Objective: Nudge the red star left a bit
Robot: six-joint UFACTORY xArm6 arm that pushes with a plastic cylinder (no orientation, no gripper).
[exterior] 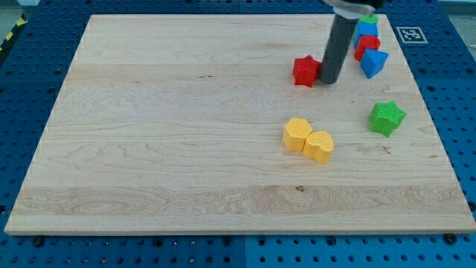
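My tip (328, 82) stands on the wooden board (149, 126), touching the right side of the red star (305, 71) in the far right part; the rod grips nothing. Right of it cluster a blue cube (367, 30), a red block (366, 46), a blue block (374, 63) and a green sliver (371, 19). Nearer lie a green star (387, 118) and two touching yellow blocks (308, 139).

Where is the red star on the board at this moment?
The red star sits in the view's upper right part of the wooden board, directly left of my tip, which appears to touch its right side.
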